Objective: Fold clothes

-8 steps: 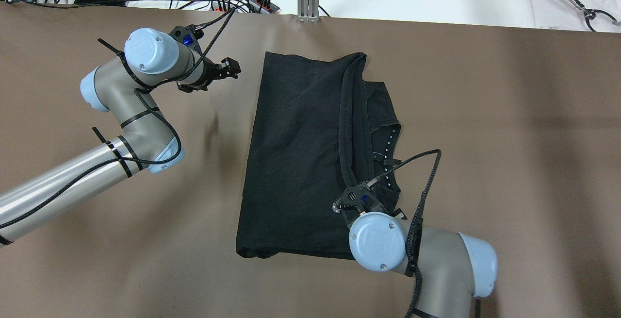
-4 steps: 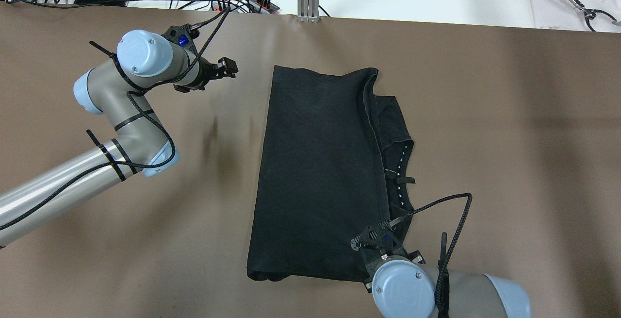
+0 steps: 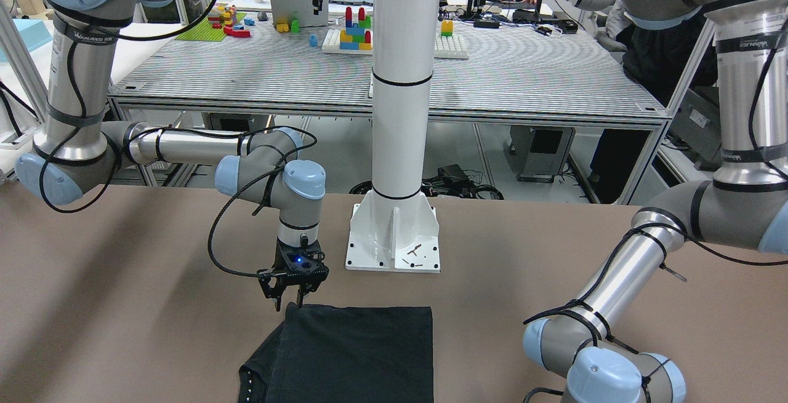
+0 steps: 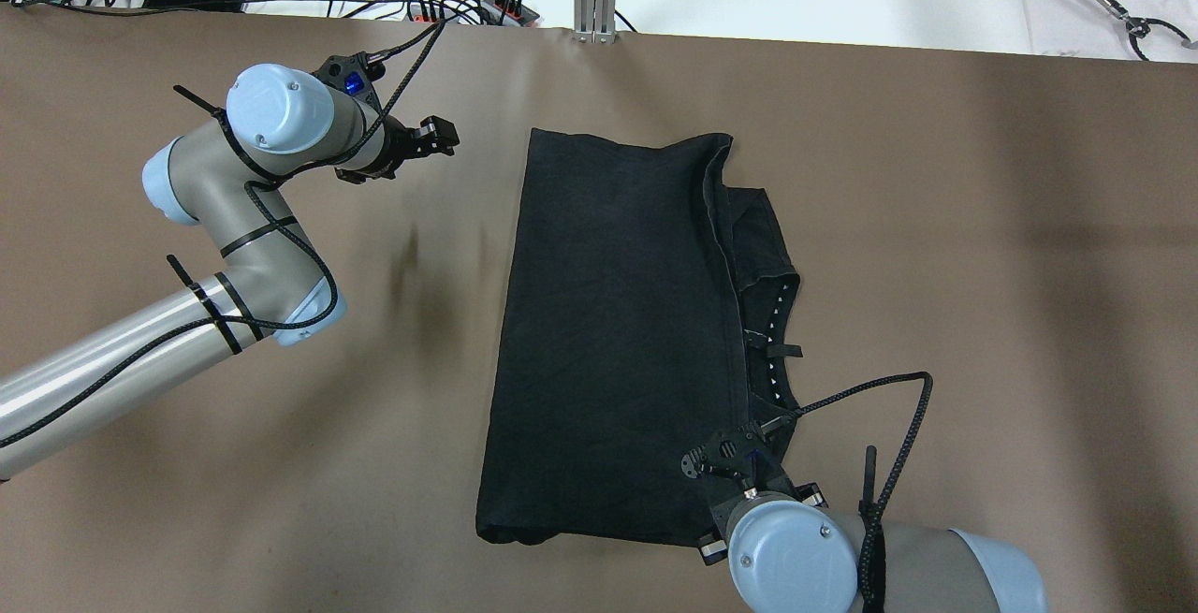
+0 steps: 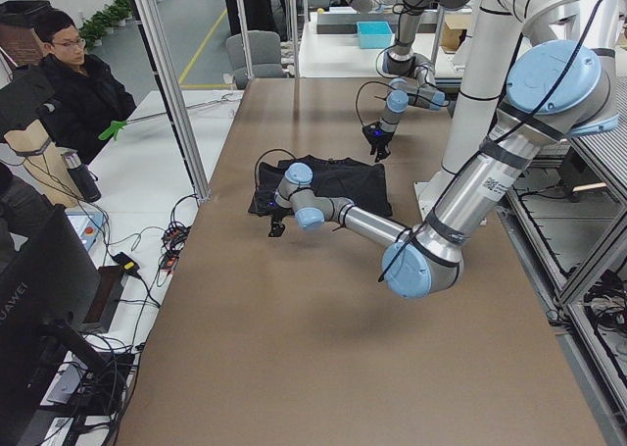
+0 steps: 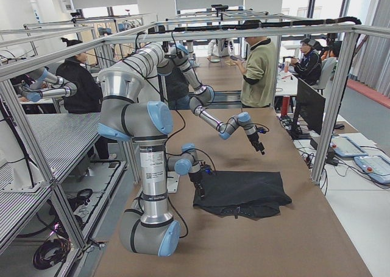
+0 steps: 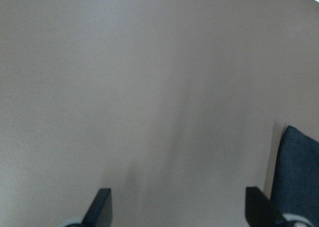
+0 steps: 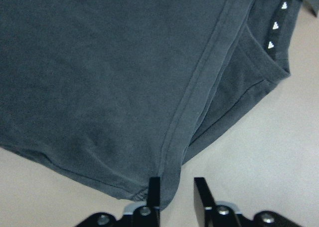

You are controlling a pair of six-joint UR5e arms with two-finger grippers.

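Note:
The black clothes (image 4: 618, 332) lie flat on the brown table, folded lengthwise, with a collar strip of white marks (image 4: 772, 332) showing along their right side. My right gripper (image 8: 177, 187) sits at the near right hem corner (image 8: 167, 187). Its fingers stand slightly apart with that corner and a strip of table visible between them, so it is open. In the front-facing view the right gripper (image 3: 288, 301) hovers at the cloth's (image 3: 357, 354) corner. My left gripper (image 4: 440, 136) hovers wide open over bare table, left of the cloth's far edge (image 7: 299, 177).
A white pillar (image 3: 400, 144) on a base plate (image 3: 394, 243) stands at the robot's side of the table, near the cloth. Cables and power strips (image 4: 449, 5) lie beyond the far edge. A person (image 5: 69, 83) sits off the table's end.
The right gripper dragged the clothes toward the robot and a little to the right, then began to open. The cloth now lies flatter. The left arm drew back slightly to the left.

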